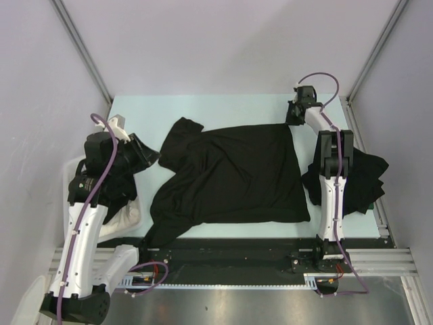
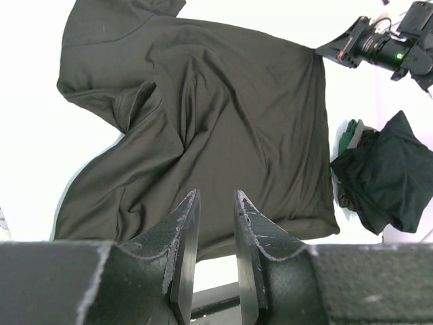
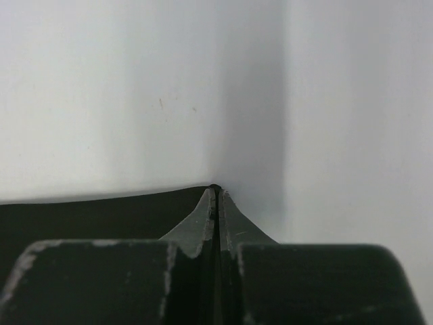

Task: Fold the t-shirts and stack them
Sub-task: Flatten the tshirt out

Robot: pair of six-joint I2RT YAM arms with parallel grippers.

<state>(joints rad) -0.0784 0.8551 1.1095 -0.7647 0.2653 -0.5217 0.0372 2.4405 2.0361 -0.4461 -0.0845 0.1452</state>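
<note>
Pinching the far right corner of the spread t-shirt point(image 1: 237, 176), the right fingers point(image 3: 203, 220) are pressed flat together, with only a thin black edge of cloth showing at their tips. In the right wrist view the fabric runs off to the left of that grip, and pale table top fills the frame beyond it.

The left fingers point(image 2: 186, 223) stand apart with nothing between them. They hang beside the left edge of the same shirt without touching it, and the left arm is drawn back over the left side of the surface point(image 1: 149, 108).

The shirt lies sideways on the surface, its straight edge to the right and its sleeves to the left. One sleeve point(image 1: 186, 128) is folded over at the far left, wrinkles run across the middle, and the near-left part reaches the near edge. A loose heap of black t-shirts point(image 1: 369, 179) sits close by at the right edge, beside the right arm.

This looks like the start of folding: one corner is secured and no fold is made yet. The next move probably calls for the left fingers to come down and close on a shoulder or sleeve on their side. With both ends held, the cloth can be pulled taut and smoothed, keeping the right pinch firm so that the thin edge does not slip out.
</note>
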